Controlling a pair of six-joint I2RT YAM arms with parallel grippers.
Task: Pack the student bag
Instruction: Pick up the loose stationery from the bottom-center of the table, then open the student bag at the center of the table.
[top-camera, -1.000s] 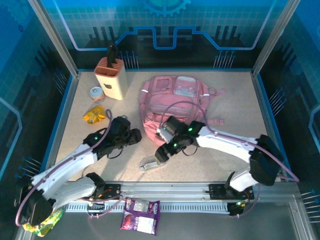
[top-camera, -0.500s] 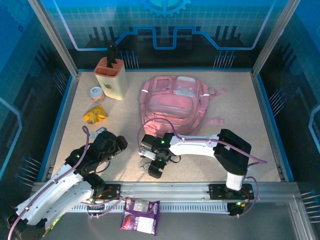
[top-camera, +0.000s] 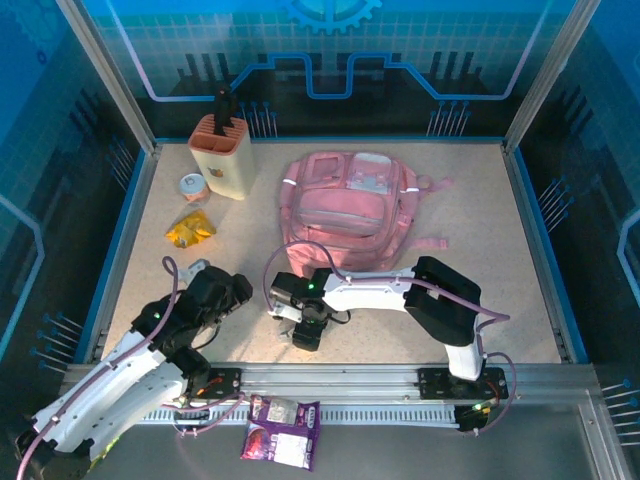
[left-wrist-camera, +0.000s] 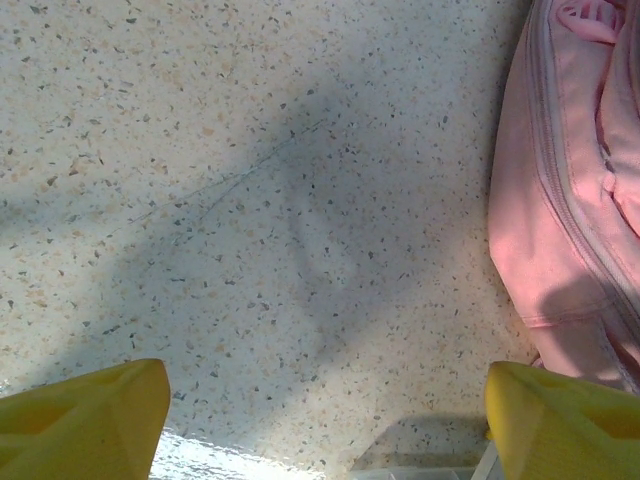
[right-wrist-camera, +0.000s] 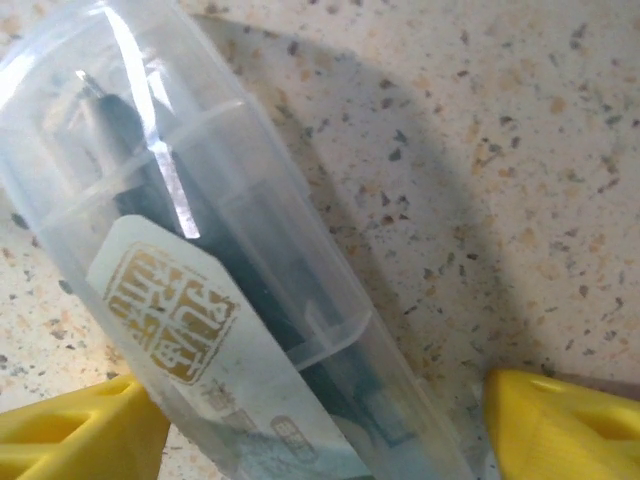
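The student bag (top-camera: 345, 205) is a big pink backpack lying flat at the back middle of the table; its edge also shows in the left wrist view (left-wrist-camera: 570, 190). My left gripper (top-camera: 232, 292) hangs open near the front left, with bare speckled table between its yellow fingers (left-wrist-camera: 325, 410). In front of the bag, my right gripper (top-camera: 305, 330) is low over a clear plastic pencil case (right-wrist-camera: 230, 300) with dark pens and a gold-stamped label inside. Its jaws stand open astride the case (right-wrist-camera: 325, 420), and a gap shows at the right finger (right-wrist-camera: 560, 425).
A beige knife block (top-camera: 220, 155) stands at the back left, with a small jar (top-camera: 192, 187) and a yellow snack packet (top-camera: 190, 230) in front of it. A purple packet (top-camera: 282, 430) lies on the front rail. Blue walls ring the table.
My left arm has pulled back from the bag toward the near edge and its jaws have widened. My right arm has swung left and down onto the clear pencil case.
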